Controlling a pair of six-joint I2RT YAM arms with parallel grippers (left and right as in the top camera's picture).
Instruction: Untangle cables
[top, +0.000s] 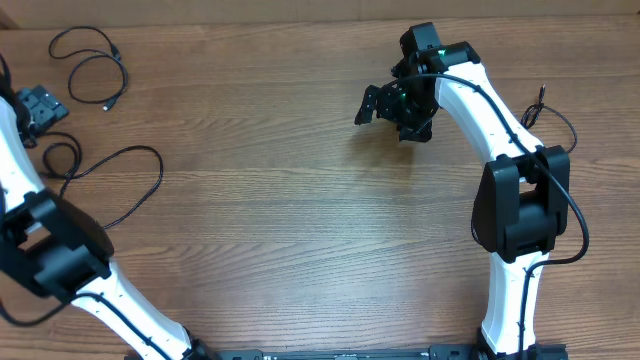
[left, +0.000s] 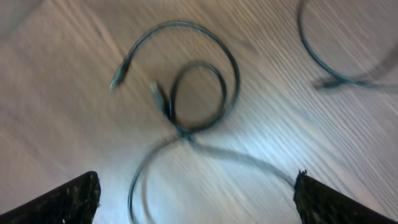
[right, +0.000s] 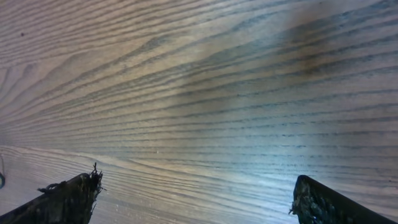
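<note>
Cables (left: 185, 132): blurred, apparently loose loops on table (right: 199, 74).
Left gripper (left: 198, 180): jaws apart, above Cables.
Right gripper (right: 196, 179): jaws apart, over table.

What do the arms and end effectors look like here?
The left arm and right arm have white curved links, blocky black joint housings and thick black cables alongside. The left end effector and right end effector are black, with rough-edged fingers; a green light glows near the right wrist.
</note>
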